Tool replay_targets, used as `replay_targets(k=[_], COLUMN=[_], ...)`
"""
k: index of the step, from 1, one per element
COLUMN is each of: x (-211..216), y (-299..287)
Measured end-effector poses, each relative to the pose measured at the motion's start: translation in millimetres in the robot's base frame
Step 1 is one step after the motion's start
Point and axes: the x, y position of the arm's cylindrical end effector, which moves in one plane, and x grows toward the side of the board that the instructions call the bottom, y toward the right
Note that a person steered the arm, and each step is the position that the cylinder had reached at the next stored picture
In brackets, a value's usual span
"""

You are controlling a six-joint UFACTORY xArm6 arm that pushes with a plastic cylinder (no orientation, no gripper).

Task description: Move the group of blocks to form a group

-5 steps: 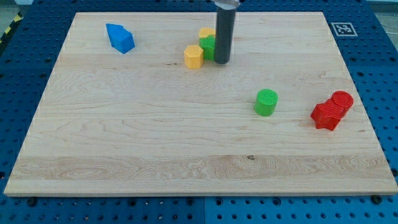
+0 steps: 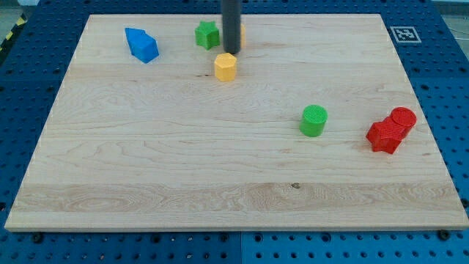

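Observation:
My tip point(image 2: 231, 51) rests on the board near the view's top, just above the yellow hexagonal block point(image 2: 226, 66) and right of the green star-shaped block point(image 2: 207, 34). A sliver of a second yellow block point(image 2: 240, 33) shows behind the rod's right edge. The blue block point(image 2: 141, 44) lies at the upper left. A green cylinder point(image 2: 314, 120) stands right of centre. A red cylinder point(image 2: 403, 117) and a red block point(image 2: 385, 136) touch each other at the right edge.
The wooden board point(image 2: 183, 161) lies on a blue perforated table. A fiducial marker point(image 2: 403, 34) sits at the board's upper right corner.
My tip moved left and towards the view's top. The green star block was pushed left and up, away from the yellow hexagon. Both yellow blocks shifted slightly; the other blocks stayed put.

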Motion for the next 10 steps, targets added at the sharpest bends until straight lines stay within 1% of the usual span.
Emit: replay_targets(k=[1,2,3,4,5,7,10], x=[4.0,4.0,-3.4,-33.8,-45.1,-45.3,-47.7], y=[45.8,76.8,84.1,63.6,27.8,-38.0,-120.1])
